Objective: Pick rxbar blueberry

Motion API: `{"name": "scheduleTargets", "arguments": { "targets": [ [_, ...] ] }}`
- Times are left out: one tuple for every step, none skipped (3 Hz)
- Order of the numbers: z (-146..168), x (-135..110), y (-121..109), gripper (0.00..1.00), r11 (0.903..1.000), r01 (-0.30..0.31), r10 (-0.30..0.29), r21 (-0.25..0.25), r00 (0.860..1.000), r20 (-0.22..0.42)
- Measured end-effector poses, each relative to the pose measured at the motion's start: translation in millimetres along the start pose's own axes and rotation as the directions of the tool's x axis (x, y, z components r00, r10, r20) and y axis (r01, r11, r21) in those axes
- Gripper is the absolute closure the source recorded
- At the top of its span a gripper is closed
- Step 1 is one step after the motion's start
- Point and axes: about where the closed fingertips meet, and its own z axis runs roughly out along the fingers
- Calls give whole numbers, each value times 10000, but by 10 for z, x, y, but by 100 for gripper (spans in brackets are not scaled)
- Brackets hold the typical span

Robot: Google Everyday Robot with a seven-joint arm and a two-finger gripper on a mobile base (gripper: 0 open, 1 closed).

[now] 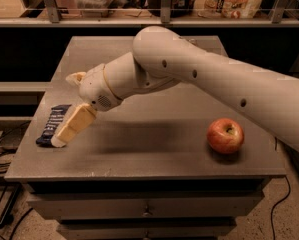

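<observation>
Drawers: nearest thing, under the table's front edge; not part of the job.
Table: flat grey top; task thing sits front-left, fruit front-right.
Rxbar blueberry: lies flat, face up w/ white text, just beside the left edge, a bit back from the front-left corner.
Long axis: runs front-to-back, approx along the left edge, far end leaning slightly toward table centre. Near end points at the front-left corner.
Handling (judged): light, thin, semi-firm bar in a slick crinkly wrapper; bends some, not fragile. Low profile, so fingers must get right down to the top.
Where to grab (judged): across the short width, mid-length, one pad on each long side. Left edge is close, so a sideways nudge could slide it off.
Gripper: over the bar, near the left edge. Jaws look spread wide, nothing held: one cream finger slants down over the bar's right side, the other peeks out up behind the wrist. Touching the bar or just above it: can't tell.
Apple: near the front-right corner, well apart from the bar.
Arm: comes in from the right, crossing over mid-table.
Shelf: beyond the far edge, w/ bags on it.
</observation>
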Motion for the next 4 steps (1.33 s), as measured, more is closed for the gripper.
{"name": "scheduleTargets", "arguments": {
  "targets": [
    [258, 26, -66, 0, 9994, -58, 65, -334, 9997, 224],
    [445, 68, -106, 0, 9986, -59, 57, -529, 10000, -46],
    [553, 163, -128, 0, 9984, -208, 186, -535, 9990, -403],
    [590, 298, -139, 0, 9981, -477, 446, -397, 9961, -763]
  ]
}}
